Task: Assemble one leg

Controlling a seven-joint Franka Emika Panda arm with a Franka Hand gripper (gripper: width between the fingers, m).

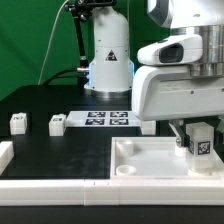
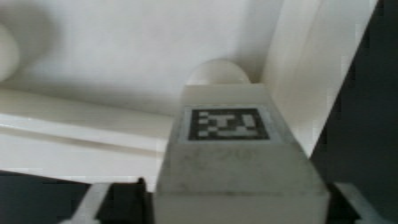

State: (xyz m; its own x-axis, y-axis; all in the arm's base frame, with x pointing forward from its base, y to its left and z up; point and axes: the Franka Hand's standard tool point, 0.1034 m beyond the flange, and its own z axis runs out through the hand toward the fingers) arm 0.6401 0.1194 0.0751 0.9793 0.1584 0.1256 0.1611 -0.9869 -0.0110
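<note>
We are gripping the leg (image 1: 199, 143), gripper (image 1: 197, 131) clamped on its sides, down at the white tray piece (image 1: 140, 165), toward the exterior view's right. Seating step, we judge. Next calls for lowering squarely into a corner socket.

Black table (image 1: 60, 150), marker board (image 1: 105, 119), tray (image 1: 121, 160), four legs (image 1: 18, 122) (image 1: 56, 123)

Green backdrop (image 1: 30, 45) fills rear, flat, evenly coloured. Black table (image 1: 60, 150) matte, spans full width, meets backdrop at far edge. Marker board (image 1: 106, 120) lies flat mid-table, tags facing up. White rail (image 1: 50, 187) runs along near edge; short white block (image 1: 4, 152) at exterior view's left edge. Light even, soft; faint sheen on tabletop, weak shadows. Wrist view shows only dark sliver of table.
</note>
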